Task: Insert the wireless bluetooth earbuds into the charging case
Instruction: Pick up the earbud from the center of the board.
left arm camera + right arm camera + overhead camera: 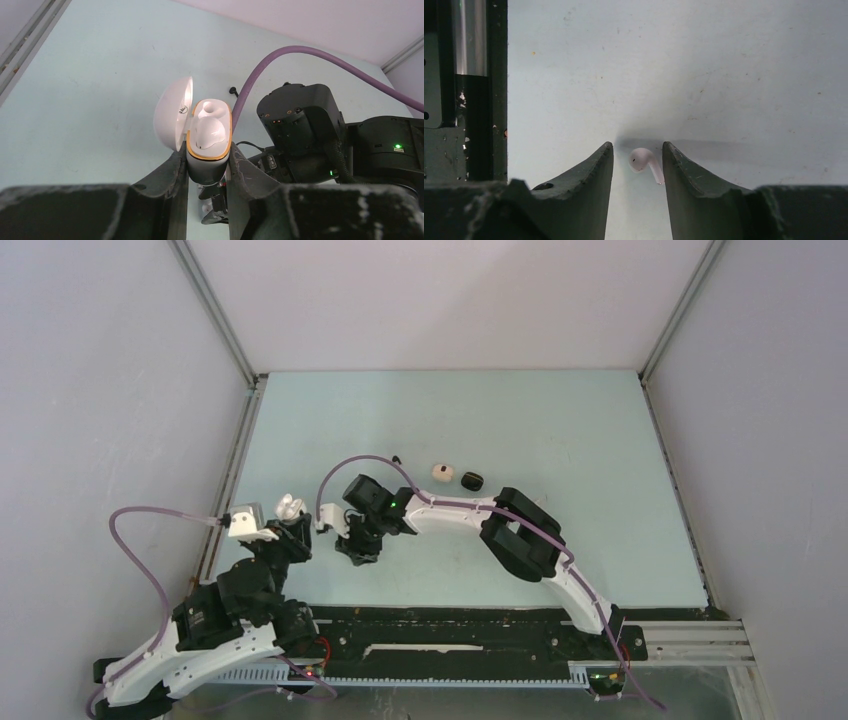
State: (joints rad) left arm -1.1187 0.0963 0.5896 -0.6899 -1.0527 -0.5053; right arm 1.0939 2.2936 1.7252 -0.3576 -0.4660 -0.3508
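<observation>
Left arm (245, 592) held up, jaws clamped (tight), right arm (452, 515) low, jaws parted

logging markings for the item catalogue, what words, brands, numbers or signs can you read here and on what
No text here can be read outright.
Inside the open lid of the white charging case: a short line of dark print, too small and blurred to read.
Pink earbud: one dark dot, no lettering.
Beige case and black case: too small to tell.

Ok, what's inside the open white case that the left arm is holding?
One white earbud sits in the case's near well; the far well looks empty. The jaws hide its lower body.
</observation>
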